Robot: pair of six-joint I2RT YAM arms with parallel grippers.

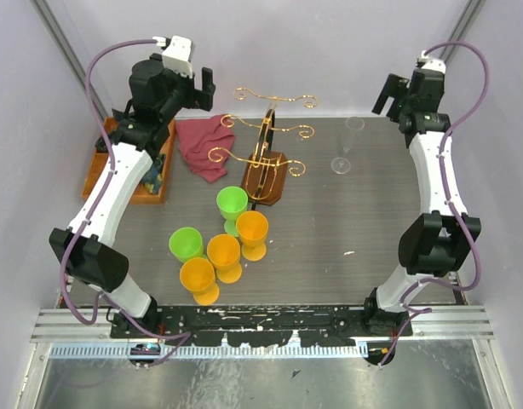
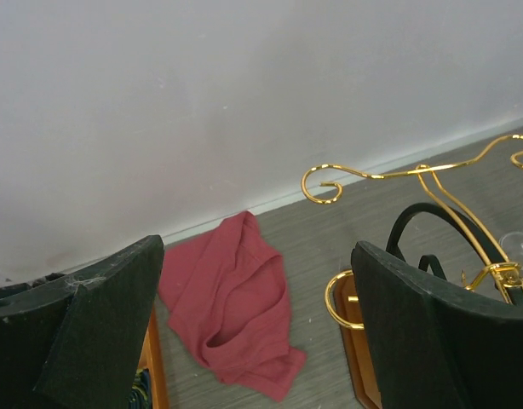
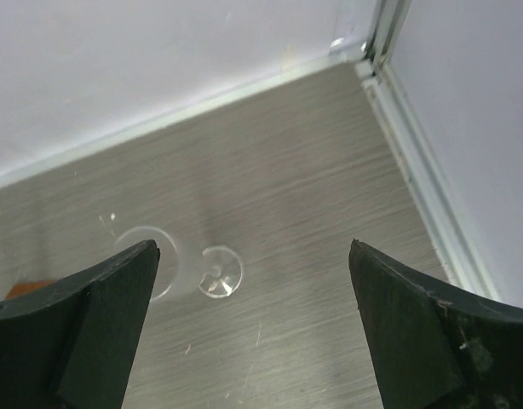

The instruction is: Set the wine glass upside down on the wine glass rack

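The clear wine glass point(image 1: 347, 146) stands upright on the grey table at the back right. In the right wrist view I look down on the glass point(image 3: 217, 274), its foot and rim showing as faint rings. My right gripper point(image 1: 393, 95) hovers high above and to the right of it, open and holding nothing point(image 3: 253, 328). The wine glass rack point(image 1: 266, 162), gold scrolled wire on a brown wooden base, stands at the table's middle back; its curled arm point(image 2: 372, 175) shows in the left wrist view. My left gripper point(image 1: 202, 92) is raised left of the rack, open and holding nothing point(image 2: 257, 332).
A red cloth point(image 1: 202, 146) lies crumpled between the rack and an orange wooden tray point(image 1: 104, 166) at the left edge, and it shows below my left gripper point(image 2: 236, 307). Several green and orange plastic goblets point(image 1: 223, 247) stand in front of the rack. White walls close in the back and sides.
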